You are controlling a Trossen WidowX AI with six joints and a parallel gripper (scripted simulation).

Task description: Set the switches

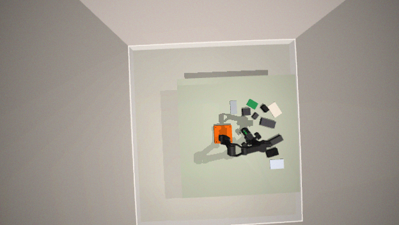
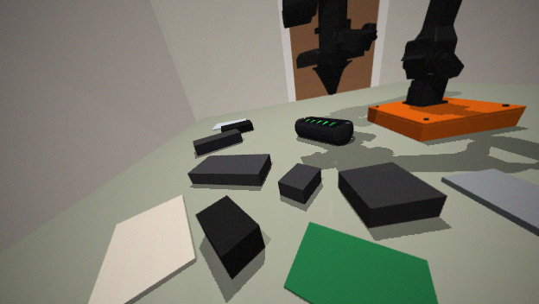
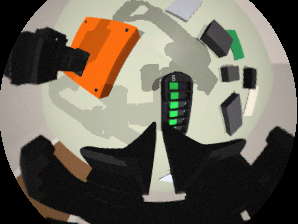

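Note:
The dark grey controller unit [image 1: 245, 131] [image 2: 324, 131] [image 3: 177, 102] sits upright on the bench, its switches facing up. In the wrist view several green switch ends show in a column along its left side, below the ON mark. Their widths differ slightly, but the settings are too small to tell surely. The label underneath is hidden. My gripper [image 2: 331, 92] [image 3: 158, 124] is shut, with nothing held between its fingertips. It hangs above the bench, clear of the unit. In the wrist view its right finger overlaps the unit's near end and hides the switch there.
The orange arm base [image 1: 217, 128] [image 2: 479, 111] [image 3: 125, 45] is beside the unit. Several dark blocks [image 2: 235, 165] [image 3: 232, 113], a green plate [image 1: 252, 103] [image 2: 358, 268], a cream plate [image 1: 275, 109] [image 2: 151, 246] and a grey plate [image 1: 233, 107] [image 2: 501, 187] lie around it. A pale plate [image 1: 277, 163] lies farther off.

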